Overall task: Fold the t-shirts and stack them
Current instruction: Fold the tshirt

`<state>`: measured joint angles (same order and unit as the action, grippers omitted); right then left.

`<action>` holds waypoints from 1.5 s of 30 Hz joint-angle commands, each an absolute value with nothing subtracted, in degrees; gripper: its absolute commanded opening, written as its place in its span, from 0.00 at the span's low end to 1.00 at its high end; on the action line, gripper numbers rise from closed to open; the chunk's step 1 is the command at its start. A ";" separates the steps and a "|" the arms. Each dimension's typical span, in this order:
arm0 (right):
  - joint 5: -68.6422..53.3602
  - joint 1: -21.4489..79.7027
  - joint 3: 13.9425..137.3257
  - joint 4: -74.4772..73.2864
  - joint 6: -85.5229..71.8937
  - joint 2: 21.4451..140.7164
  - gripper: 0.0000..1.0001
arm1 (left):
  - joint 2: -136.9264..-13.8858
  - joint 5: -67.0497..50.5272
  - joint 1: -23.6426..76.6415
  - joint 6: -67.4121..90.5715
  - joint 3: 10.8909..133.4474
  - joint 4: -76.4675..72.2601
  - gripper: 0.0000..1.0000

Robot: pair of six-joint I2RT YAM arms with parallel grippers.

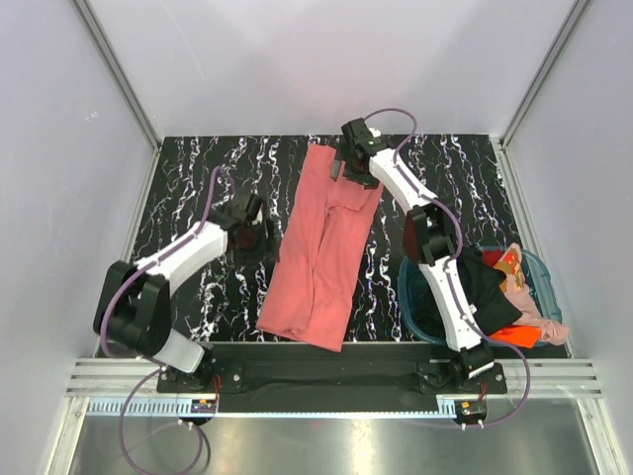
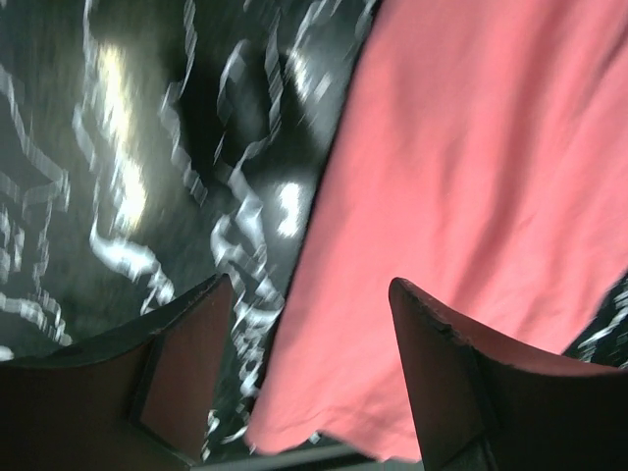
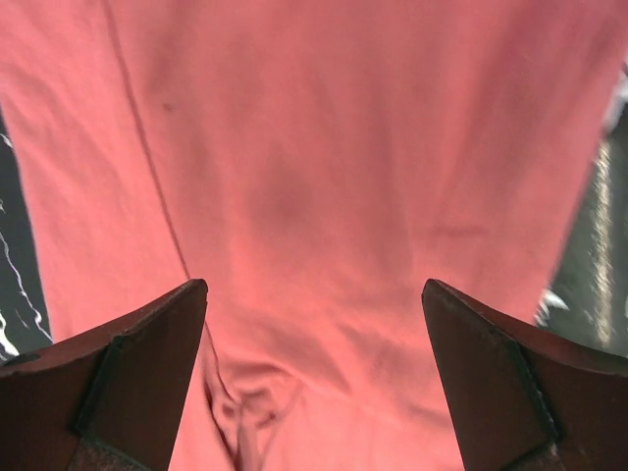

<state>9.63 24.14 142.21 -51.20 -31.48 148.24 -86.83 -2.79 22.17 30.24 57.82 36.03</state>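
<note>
the salmon-red t-shirt [image 1: 321,252] lay on the bench [image 1: 198,178] as a long narrow strip, its sides seemingly folded in lengthwise and wrinkled down the middle. the right tool [image 1: 343,158] hovered over the shirt's far end, jaws wide apart, holding nothing. the left tool [image 1: 263,234] sat just beside the shirt's left edge, jaws apart and empty. well to the shirt's right, a teal basket [image 1: 551,285] held a black t-shirt [image 1: 485,287], an orange t-shirt [image 1: 516,336] and a pale pink t-shirt [image 1: 529,309], all crumpled. i judged the task early: crosswise folds remained, three shirts were untouched, and no stack existed.
</note>
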 commanded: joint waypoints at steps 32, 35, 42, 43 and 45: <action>-7.45 27.24 126.43 -52.81 -22.41 119.95 0.98 | -68.56 -16.88 20.37 38.49 36.48 38.05 0.70; -10.98 29.44 108.59 -52.91 -23.20 107.64 0.94 | -67.85 -14.94 22.32 42.79 34.55 39.02 0.67; -19.85 36.29 74.50 -47.20 -30.23 86.06 0.66 | -67.94 -9.59 25.22 46.49 33.14 41.57 0.63; -21.08 36.82 71.57 -46.68 -31.45 84.65 0.62 | -67.94 -9.41 25.31 46.67 32.79 41.14 0.63; -21.09 37.88 63.69 -43.96 -32.69 80.87 0.62 | -68.11 -9.49 25.49 46.93 31.65 40.43 0.63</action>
<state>-17.19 37.56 72.34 -47.46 -29.06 83.64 -69.06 -11.92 25.02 44.97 32.80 40.71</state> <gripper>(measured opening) 0.621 0.634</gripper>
